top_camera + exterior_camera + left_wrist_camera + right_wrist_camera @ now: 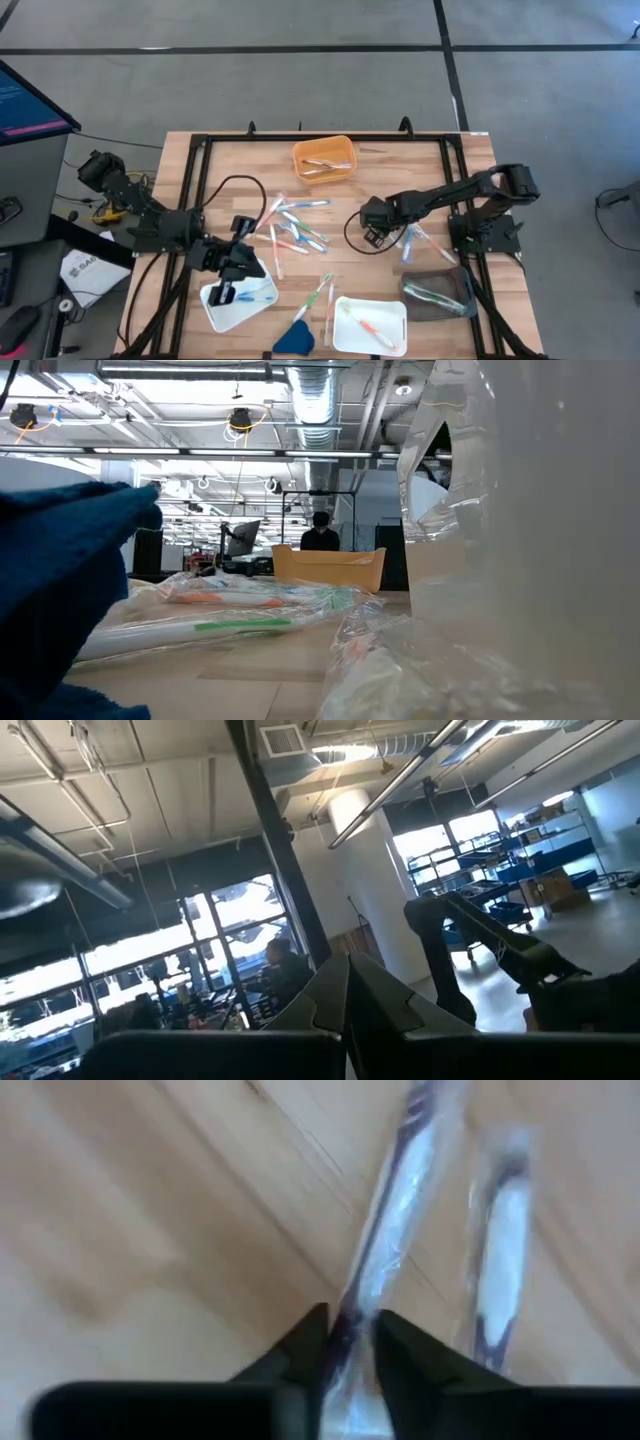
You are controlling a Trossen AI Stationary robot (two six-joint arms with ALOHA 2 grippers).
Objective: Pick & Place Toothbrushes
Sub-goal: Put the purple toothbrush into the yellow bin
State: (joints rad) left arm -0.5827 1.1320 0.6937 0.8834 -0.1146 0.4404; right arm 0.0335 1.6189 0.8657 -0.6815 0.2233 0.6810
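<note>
Toothbrushes in clear wrappers lie scattered mid-table (295, 230), and two more lie beside my right gripper (412, 242). My right gripper (380, 238) (350, 1342) points down at the wood, closing on one white-and-blue wrapped toothbrush (390, 1230). A second toothbrush (500, 1270) lies next to that one. My left gripper (232, 282) (346, 1010) hangs shut and empty over the far rim of the left white tray (215, 312), tipped up toward the room. My right gripper is closing its two fingers on the wrapped toothbrush's shaft (352, 1318), one on each long side. The fingers come from above, pointing steeply down. The rest of the toothbrush runs on past the fingertips over the wooden table.
An orange tray (322, 158) (328, 568) stands at the far middle. A white tray (392, 312) and a dark clear tray (438, 292) stand near right. A blue wedge (293, 338) (60, 590) lies at the near edge. A black frame (195, 190) rims the table. A person (320, 532) stands in the room beyond.
</note>
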